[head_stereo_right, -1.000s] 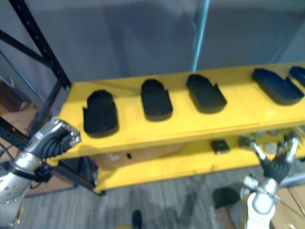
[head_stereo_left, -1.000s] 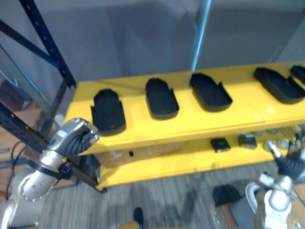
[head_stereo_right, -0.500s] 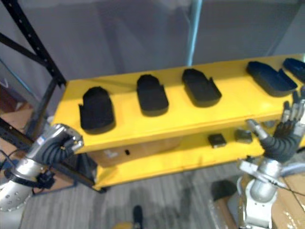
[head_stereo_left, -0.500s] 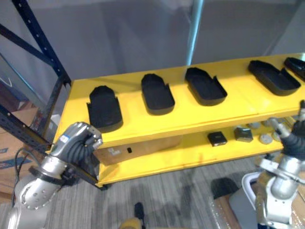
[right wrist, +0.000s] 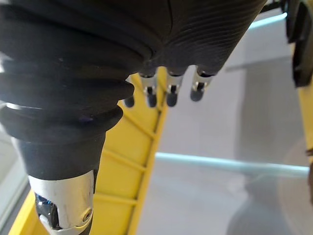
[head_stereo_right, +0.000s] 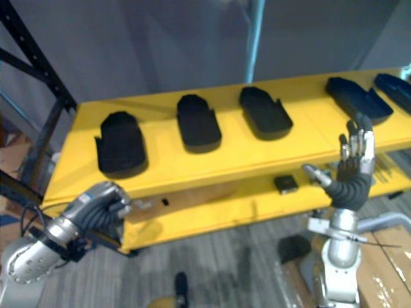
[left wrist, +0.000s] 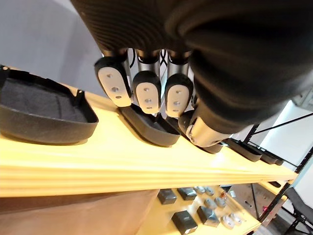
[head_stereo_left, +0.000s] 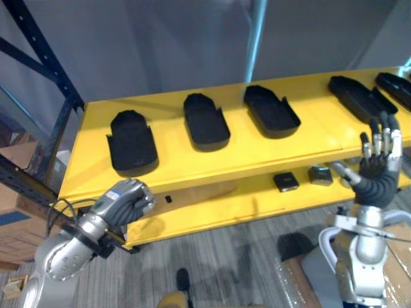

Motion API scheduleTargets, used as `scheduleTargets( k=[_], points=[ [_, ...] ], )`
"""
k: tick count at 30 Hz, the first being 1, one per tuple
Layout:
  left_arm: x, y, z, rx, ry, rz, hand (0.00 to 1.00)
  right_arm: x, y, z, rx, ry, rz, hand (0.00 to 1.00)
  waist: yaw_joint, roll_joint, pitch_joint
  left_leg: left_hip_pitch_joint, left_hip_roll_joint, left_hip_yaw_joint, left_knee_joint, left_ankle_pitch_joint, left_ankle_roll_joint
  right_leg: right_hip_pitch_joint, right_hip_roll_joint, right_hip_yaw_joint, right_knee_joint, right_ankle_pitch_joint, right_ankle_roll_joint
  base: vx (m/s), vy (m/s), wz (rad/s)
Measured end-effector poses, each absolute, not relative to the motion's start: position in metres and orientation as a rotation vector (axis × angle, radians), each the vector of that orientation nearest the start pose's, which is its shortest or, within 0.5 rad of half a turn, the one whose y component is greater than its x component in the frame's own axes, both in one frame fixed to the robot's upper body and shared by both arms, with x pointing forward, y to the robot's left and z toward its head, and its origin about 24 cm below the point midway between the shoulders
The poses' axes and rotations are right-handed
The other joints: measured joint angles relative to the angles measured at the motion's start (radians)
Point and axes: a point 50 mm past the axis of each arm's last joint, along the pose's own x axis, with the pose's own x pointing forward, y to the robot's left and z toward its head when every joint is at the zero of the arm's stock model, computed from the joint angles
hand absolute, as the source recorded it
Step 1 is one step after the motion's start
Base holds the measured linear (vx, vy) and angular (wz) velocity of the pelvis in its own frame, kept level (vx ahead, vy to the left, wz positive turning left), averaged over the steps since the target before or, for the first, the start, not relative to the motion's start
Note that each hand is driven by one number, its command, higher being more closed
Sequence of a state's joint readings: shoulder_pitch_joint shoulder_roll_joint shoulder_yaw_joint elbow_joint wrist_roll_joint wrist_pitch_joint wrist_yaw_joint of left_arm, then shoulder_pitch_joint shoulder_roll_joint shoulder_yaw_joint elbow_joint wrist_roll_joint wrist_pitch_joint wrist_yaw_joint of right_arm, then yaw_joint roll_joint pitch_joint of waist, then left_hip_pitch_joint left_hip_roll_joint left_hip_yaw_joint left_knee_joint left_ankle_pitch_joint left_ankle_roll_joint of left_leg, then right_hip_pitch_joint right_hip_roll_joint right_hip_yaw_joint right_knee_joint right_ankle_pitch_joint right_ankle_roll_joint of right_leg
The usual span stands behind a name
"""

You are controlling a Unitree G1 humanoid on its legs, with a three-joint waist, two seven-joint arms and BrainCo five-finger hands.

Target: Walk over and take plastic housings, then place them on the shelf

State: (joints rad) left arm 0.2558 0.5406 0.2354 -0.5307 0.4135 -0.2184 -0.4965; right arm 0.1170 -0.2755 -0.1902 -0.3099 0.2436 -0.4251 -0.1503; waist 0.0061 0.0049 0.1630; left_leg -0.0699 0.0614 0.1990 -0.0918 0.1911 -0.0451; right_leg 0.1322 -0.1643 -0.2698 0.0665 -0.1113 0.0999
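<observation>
Two-tier yellow shelf (head_stereo_left: 192,163), grey wall (head_stereo_left: 160,45) behind; I count maybe five shallow black housings (head_stereo_left: 205,119) atop. L hand (head_stereo_left: 125,202) fisted, R hand (head_stereo_left: 376,176) splayed.

- This looks like a storeroom or workshop fitted with industrial racking.
- Above the left hand (head_stereo_left: 125,204), a yellow shelf (head_stereo_left: 192,160) carries a row of black plastic housings (head_stereo_left: 205,119).
- Beyond that hand stand a dark perforated steel post (head_stereo_left: 42,51) and cardboard boxes (head_stereo_left: 16,228).
- Beside the right hand (head_stereo_left: 379,170), small parts (head_stereo_left: 286,181) lie on the lower shelf (head_stereo_left: 218,205).
</observation>
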Motion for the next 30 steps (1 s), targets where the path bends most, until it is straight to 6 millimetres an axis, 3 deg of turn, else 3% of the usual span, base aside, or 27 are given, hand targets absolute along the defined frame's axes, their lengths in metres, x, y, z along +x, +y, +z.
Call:
scheduleTargets(
  k=[8, 21, 30],
  points=[
    [0.194, 0.214, 0.127, 1.168, -0.141, -0.422, 1.00, 0.202, -0.236, 0.138, -0.041, -0.640, -0.246, 0.00, 0.000, 0.001, -0.001, -0.003, 0.001, 0.001, 0.000, 0.005, 0.002, -0.004, 0.000, 0.002, -0.001, 0.002, 0.002, 0.00, 0.000, 0.00],
    [0.201, 0.234, 0.107, 1.192, 0.012, -0.264, 1.00, 0.201, -0.236, 0.135, -0.046, -0.625, -0.229, 0.00, -0.003, 0.001, -0.001, -0.003, 0.013, 0.001, 0.000, 0.005, -0.006, -0.008, 0.011, 0.004, 0.006, 0.002, 0.002, 0.00, 0.000, 0.00],
    [0.201, 0.244, 0.088, 1.099, 0.091, -0.117, 1.00, 0.198, -0.232, 0.129, -0.036, -0.596, -0.220, 0.00, -0.007, 0.001, -0.001, -0.003, 0.014, 0.003, 0.000, 0.006, -0.006, -0.010, 0.011, 0.009, 0.004, 0.002, 0.002, 0.00, 0.000, 0.00]
  ],
)
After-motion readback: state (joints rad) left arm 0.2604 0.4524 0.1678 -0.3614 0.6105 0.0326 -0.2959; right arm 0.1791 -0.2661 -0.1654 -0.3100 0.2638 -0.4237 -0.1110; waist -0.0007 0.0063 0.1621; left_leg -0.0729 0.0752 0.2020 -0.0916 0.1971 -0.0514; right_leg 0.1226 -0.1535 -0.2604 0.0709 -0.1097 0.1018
